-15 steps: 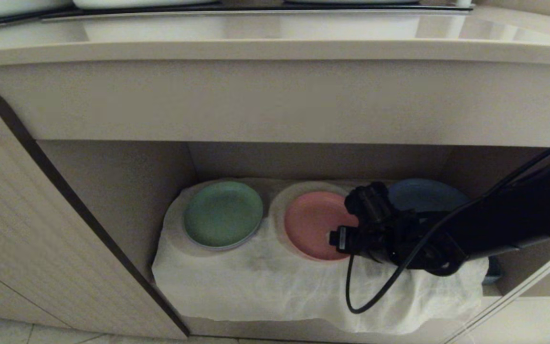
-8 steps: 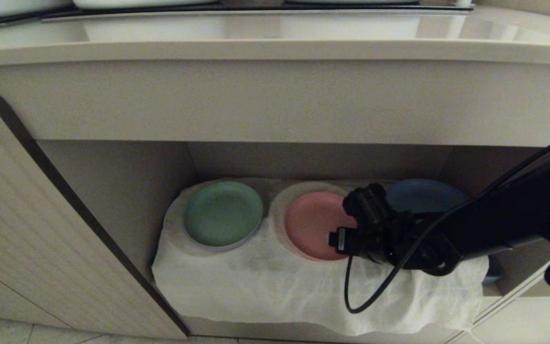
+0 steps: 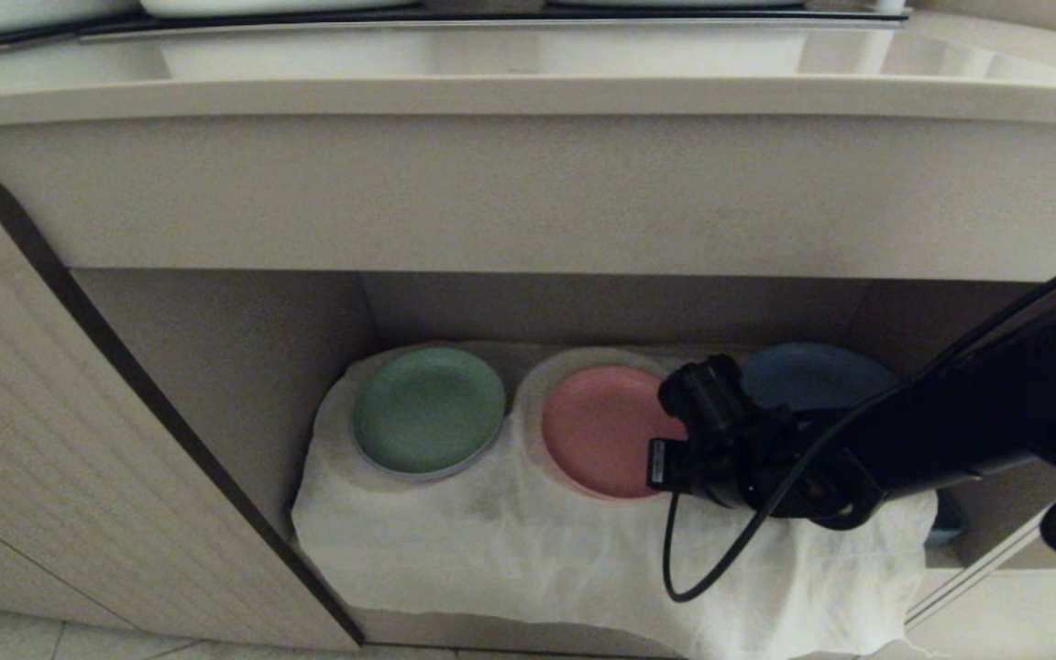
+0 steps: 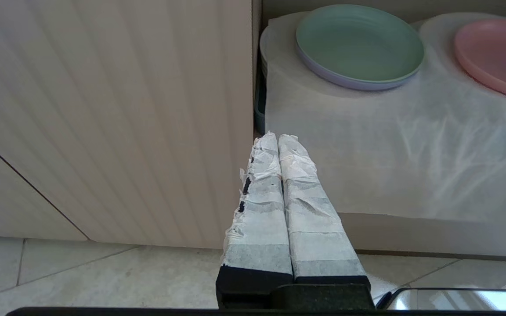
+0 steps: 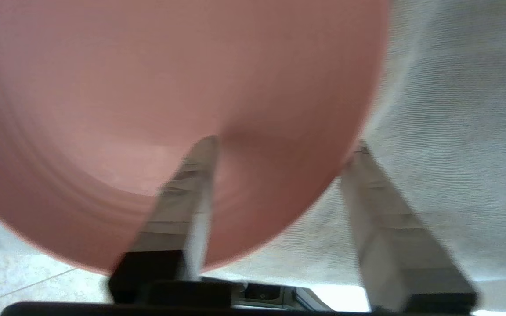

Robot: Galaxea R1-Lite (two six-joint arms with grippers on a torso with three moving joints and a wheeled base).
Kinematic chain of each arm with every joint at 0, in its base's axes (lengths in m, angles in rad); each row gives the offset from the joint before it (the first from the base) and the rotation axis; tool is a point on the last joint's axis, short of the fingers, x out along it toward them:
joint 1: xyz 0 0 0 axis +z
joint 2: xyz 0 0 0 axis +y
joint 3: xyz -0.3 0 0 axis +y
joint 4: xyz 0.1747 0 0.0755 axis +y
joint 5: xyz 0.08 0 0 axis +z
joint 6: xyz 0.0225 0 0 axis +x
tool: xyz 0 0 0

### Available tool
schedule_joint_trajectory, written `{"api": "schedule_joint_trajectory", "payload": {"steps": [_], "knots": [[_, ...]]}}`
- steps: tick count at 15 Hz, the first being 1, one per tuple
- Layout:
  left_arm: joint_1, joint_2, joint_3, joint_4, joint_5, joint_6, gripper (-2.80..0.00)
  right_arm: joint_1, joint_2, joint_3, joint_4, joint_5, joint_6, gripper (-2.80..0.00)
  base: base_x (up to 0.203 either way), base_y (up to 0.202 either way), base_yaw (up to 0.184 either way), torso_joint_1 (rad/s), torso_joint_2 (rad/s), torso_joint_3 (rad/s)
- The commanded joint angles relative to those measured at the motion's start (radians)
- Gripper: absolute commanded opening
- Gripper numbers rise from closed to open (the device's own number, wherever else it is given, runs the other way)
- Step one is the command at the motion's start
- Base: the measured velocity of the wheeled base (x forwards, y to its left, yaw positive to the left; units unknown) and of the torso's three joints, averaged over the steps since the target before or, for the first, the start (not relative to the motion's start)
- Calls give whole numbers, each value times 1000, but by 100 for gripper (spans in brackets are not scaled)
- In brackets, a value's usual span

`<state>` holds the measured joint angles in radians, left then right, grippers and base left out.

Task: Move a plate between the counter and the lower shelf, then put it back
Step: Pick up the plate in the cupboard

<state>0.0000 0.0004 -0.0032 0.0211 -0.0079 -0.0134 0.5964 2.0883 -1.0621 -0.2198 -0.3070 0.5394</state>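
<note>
Lower shelf (image 3: pixel 244 367) w/ white cloth (image 3: pixel 510 550)

A salmon-pink plate (image 3: pixel 597 431) sits on the white, wrinkled cloth (image 3: pixel 510 541), with a mint-green plate (image 3: pixel 427 410) to its left and a muted blue plate (image 3: pixel 812 374) to its right. The lower shelf (image 3: pixel 244 367) around the cloth is plain beige, as is the counter (image 3: pixel 528 96) above it. Left of the cloth, the cabinet door (image 3: pixel 51 440) is pale with fine ribbed stripes and a dark brown edge band. The right gripper (image 5: pixel 279 147) has whitish taped fingers (image 5: pixel 182 193) on a black body.
</note>
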Motion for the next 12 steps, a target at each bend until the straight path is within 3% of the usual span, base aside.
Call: {"api": "schedule_joint_trajectory", "payload": {"steps": [1, 12], "knots": [[0, 0, 0, 0, 0, 0, -280, 2, -1, -1, -4, 0, 2, -280, 0, 0, 0, 0, 0, 0], [0, 0, 0, 0, 0, 0, -280, 2, -11, 9, 0, -1, 2, -280, 0, 0, 0, 0, 0, 0]]}}
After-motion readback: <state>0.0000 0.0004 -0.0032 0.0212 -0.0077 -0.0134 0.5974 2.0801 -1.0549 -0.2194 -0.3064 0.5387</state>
